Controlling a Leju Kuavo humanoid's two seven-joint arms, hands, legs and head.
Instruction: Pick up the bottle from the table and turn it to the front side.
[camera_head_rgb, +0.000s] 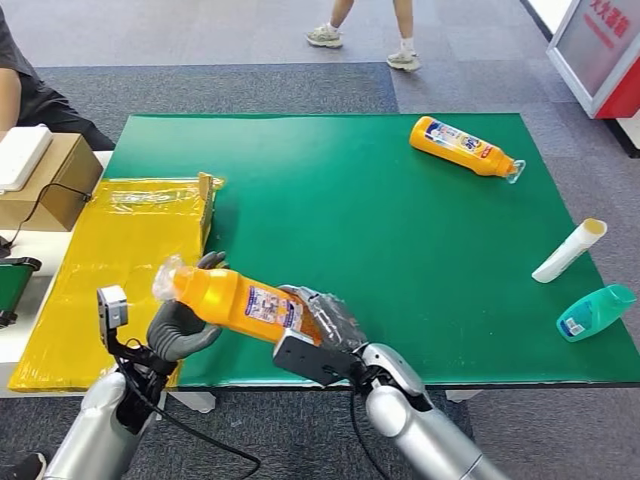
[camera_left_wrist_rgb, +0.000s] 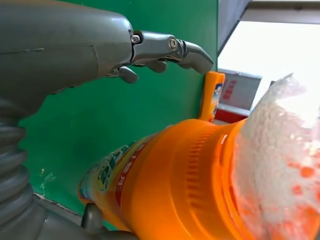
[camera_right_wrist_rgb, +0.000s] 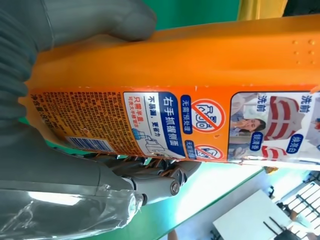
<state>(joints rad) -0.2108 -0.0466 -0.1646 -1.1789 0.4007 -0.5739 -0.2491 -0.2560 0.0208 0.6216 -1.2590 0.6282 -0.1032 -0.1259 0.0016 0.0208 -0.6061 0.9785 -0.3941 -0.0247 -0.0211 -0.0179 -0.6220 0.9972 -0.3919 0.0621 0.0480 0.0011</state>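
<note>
Orange bottle (camera_head_rgb: 238, 303) is off the table, held lying sideways over the near side of the green table (camera_head_rgb: 362, 230), cap end w/ clear wrap pointing left. Right hand (camera_head_rgb: 324, 318) grips the base end, thumb on one side & fingers curled under the label. Left hand (camera_head_rgb: 181, 328) cups under the neck end; the left wrist view shows its upper fingers (camera_left_wrist_rgb: 177, 50) spread and apart from the bottle, so more a support than a firm hold.

Step in hand looks like the turn: the label facing the right wrist cam is small print & barcode, prob. the back. Best to roll about the long axis, one hand staying firm while the other regrips.

Room: yellow sheet (camera_head_rgb: 98, 270) just left, 2nd orange bottle (camera_head_rgb: 462, 146) far right, white tube (camera_head_rgb: 569, 250) & teal bottle (camera_head_rgb: 596, 311) right, all well apart. The bottle hangs over the table, so a slip could send it down onto the tabletop.
</note>
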